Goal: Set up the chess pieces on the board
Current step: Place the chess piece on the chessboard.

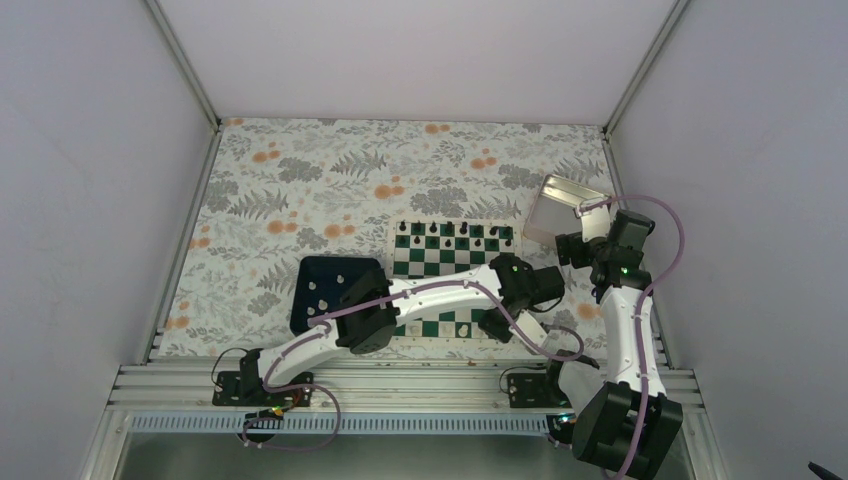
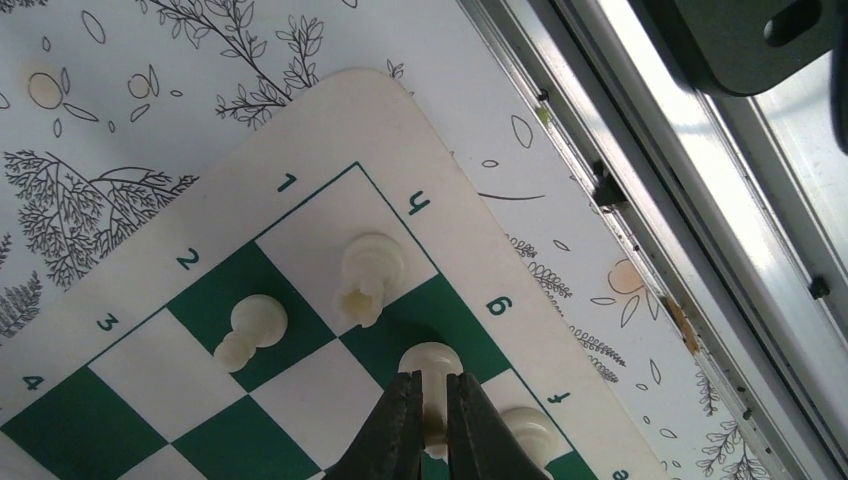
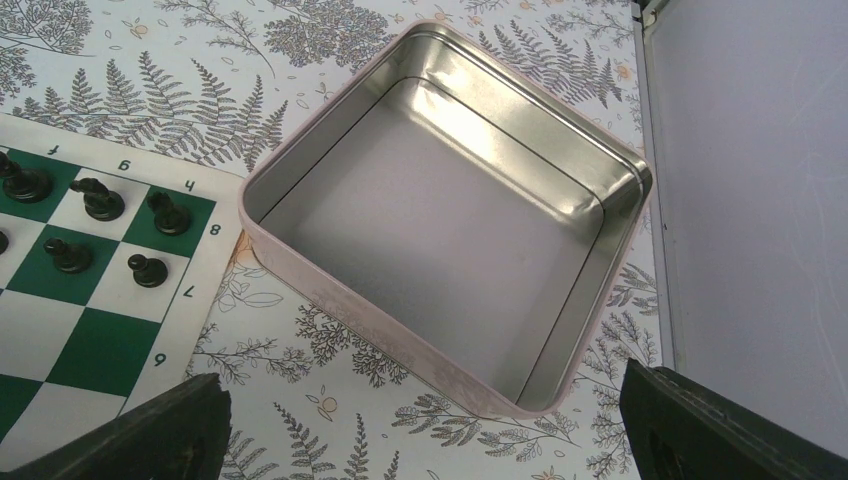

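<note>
Left jaws [image 2: 433, 382] are clenched on a white piece [image 2: 430, 358], its round base poking out just past the tips. It's at the near-right corner of the board [image 2: 320, 120], over the green first-rank square next to the corner. I can't tell from the wrist view whether the base is seated or hanging just off the square.

Neighbours are tight:
- white rook [image 2: 370, 275] on the corner square, just beside
- white pawn [image 2: 250, 332] on the green square diagonal to mine
- another white piece [image 2: 527, 428] on the other side of my tips, partly hidden behind them

How I'd do the placement:
- Come straight down with no sideways drift, until the base sits flat on the green.
- Check the piece is centred in its square, not straddling the line toward the rook.
- Release only a crack, just enough to free the stem. A wide opening likely clips the rook or the hidden neighbour.
- Retract straight up along the piece's axis and swing away only once clear of the heads.

Main risk, I think, is the piece tilting on release, since they look light and top-heavy.

Right jaws [image 3: 415, 400] are released wide and hold nothing. They're parked over the empty square tin [image 3: 440, 240] on the floral worktop [image 3: 330, 30], next to the black pieces [image 3: 100, 200] and well apart from my work.

The navy tray [image 1: 315, 268] left of the board shows pale specks, probably more pieces to fetch.
</note>
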### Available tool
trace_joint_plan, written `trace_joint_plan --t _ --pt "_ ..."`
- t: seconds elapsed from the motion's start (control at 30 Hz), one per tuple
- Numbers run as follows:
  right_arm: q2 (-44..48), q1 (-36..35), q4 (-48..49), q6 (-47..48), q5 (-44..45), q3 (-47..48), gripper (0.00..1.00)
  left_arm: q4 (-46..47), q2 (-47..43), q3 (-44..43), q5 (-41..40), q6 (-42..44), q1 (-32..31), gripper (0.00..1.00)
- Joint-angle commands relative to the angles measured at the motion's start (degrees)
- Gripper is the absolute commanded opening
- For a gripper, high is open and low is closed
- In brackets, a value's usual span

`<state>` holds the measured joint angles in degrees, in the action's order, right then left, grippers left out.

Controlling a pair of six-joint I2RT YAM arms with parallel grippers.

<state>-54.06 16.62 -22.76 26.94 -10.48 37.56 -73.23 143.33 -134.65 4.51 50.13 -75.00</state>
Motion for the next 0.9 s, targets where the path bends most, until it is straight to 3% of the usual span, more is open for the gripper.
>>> trace_joint_plan --t 0.0,0.7,0.87 --pt "0.2 0.6 0.3 0.4 -1.2 0.5 1.00 -0.9 1.3 -2.2 -0.1 0.7 0.1 0.08" --pt "0.4 0.6 0.1 0.4 -1.2 0.5 1.00 -1.7 2.6 -2.2 0.0 1.2 0.3 0.09" --pt "0.5 0.6 0.1 0.5 -1.3 0.6 1.00 -1.7 2.8 -2.5 -0.7 1.1 0.2 0.13"
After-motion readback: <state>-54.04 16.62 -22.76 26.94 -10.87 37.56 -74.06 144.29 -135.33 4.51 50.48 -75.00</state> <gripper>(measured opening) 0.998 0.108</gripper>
